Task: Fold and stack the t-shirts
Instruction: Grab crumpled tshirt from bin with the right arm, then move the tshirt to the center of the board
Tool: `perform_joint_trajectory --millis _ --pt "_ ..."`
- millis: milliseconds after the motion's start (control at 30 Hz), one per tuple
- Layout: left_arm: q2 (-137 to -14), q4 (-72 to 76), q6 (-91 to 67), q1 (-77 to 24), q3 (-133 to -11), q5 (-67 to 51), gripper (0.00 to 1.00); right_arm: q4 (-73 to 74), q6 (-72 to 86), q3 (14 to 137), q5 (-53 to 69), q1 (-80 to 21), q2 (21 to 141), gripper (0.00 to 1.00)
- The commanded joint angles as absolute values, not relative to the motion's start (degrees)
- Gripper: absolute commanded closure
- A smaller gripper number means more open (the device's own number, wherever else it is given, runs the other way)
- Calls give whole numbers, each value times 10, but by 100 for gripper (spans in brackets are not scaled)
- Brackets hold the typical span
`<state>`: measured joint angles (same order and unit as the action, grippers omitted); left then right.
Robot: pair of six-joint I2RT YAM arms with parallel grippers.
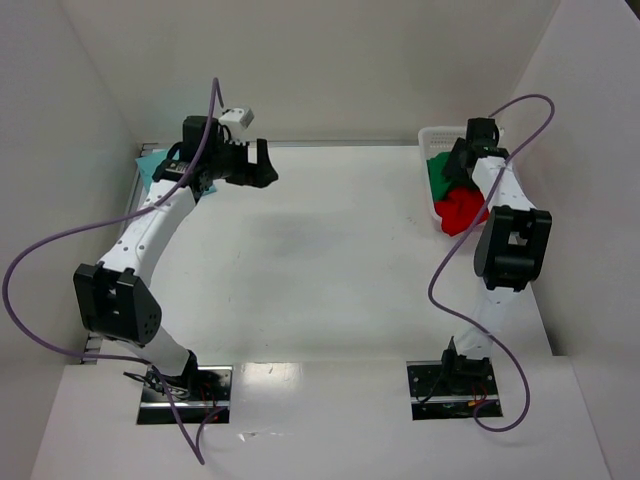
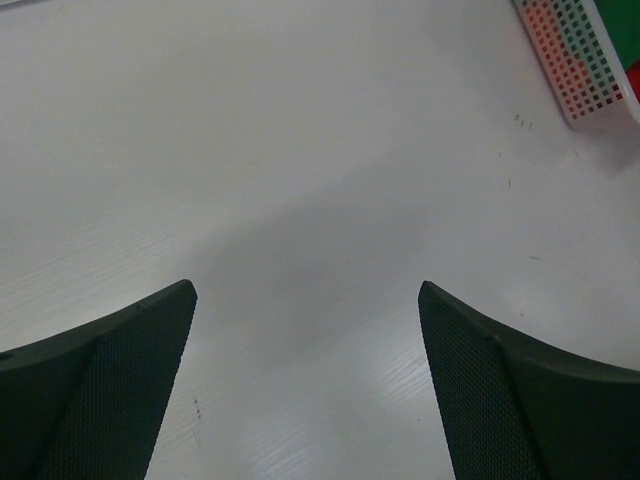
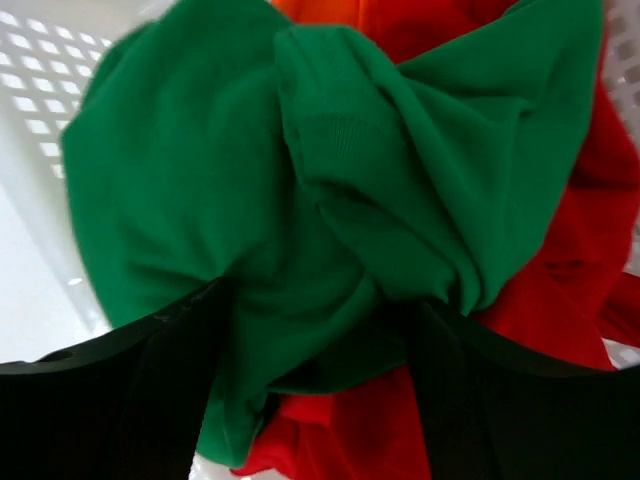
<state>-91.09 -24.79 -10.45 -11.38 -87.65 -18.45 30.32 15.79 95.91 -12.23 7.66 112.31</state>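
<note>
Pale teal cloth t-shirt [image 1: 150, 167] sits at the far-left table edge, mostly hidden behind the left arm. The left gripper [image 2: 308, 290] hangs over the white table [image 1: 330, 260] with its jaws wide and nothing between them. At far right, the white plastic mesh basket [image 3: 40, 100] holds a bunched dark green cloth t-shirt [image 3: 300, 200] lying over bright red cloth t-shirts [image 3: 570, 300]; the right gripper [image 3: 318, 295] is down in it, jaws spread wide astride a green fold, not clamped.

White table [image 1: 320, 260], plain white walls [image 1: 330, 60] (even light).
</note>
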Motion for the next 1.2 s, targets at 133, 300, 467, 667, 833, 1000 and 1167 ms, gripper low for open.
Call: perform_joint_trajectory --millis 133,300,467,667,833,1000,1167 --pt "-929 -265 -91 -112 -872 -158 0 284 171 1053 -123 78 1179 59" --pt "-944 -261 -97 -112 -877 -163 0 302 181 1087 -123 78 1185 93" --pt "-956 -221 -126 -112 -862 -242 0 302 181 1092 -117 78 1118 94" --pt "-934 -194 -133 -117 -846 -267 0 294 171 1098 -91 78 1007 99" --pt "-912 -136 -170 -118 -846 -331 0 294 185 1108 -48 66 912 99" --pt "-912 -82 -195 -151 -846 -369 0 287 210 1101 41 17 840 99" --pt "-912 -50 -207 -176 -852 -421 0 298 214 1150 49 -57 839 99"
